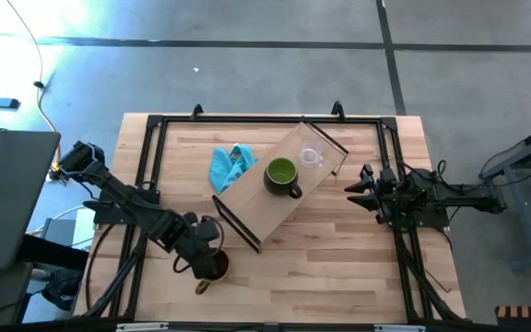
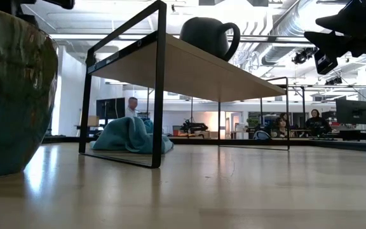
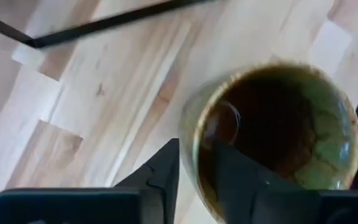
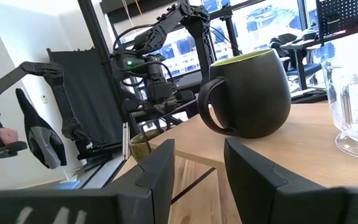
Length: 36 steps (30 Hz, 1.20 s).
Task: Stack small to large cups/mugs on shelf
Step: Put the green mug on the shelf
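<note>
From above, the shelf [image 1: 279, 189] lies slanted mid-table, the green mug [image 1: 282, 174] on it with the glass cup [image 1: 312, 157] at its 2 o'clock; the brown mug [image 1: 213, 266] stands on the table at the shelf's 7 o'clock. Only the left wrist view shows the left gripper [image 3: 194, 165] straddling that mug's rim, one finger inside, one outside, narrowly parted. The right gripper [image 1: 356, 187] hangs open and empty at the shelf's 3 o'clock. The low view shows a blue cloth [image 2: 131, 135] behind the shelf
</note>
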### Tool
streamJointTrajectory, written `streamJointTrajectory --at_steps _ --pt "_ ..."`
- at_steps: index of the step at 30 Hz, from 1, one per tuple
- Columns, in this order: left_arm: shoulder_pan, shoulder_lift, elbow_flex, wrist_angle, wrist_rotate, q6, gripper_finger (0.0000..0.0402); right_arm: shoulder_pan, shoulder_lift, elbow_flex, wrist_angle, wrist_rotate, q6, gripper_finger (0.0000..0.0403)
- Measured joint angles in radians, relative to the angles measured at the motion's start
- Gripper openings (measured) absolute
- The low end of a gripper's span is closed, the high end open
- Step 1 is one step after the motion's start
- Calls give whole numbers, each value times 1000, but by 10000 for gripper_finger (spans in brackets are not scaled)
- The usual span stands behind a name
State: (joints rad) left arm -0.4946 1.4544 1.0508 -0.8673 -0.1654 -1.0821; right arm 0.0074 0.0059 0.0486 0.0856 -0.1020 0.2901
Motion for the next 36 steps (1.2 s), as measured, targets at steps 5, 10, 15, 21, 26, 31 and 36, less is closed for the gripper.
streamJointTrajectory --at_steps 5,10,15,21,26,31,36 --pt "4 0 14 4 -13 57 114 0 0 0 0 -12 6 131" --pt "3 0 41 5 -18 240 132 0 0 0 0 -12 15 131" --pt "5 -1 42 6 -34 372 135 0 0 0 0 -13 24 131" --pt "19 5 41 3 -26 486 136 0 0 0 1 -14 43 131" --pt "73 4 40 4 -25 544 136 0 0 0 2 -14 46 131" --pt "112 4 40 5 28 626 136 0 0 0 8 -14 46 131" --pt "116 4 40 5 72 672 136 0 0 0 8 -14 50 131"
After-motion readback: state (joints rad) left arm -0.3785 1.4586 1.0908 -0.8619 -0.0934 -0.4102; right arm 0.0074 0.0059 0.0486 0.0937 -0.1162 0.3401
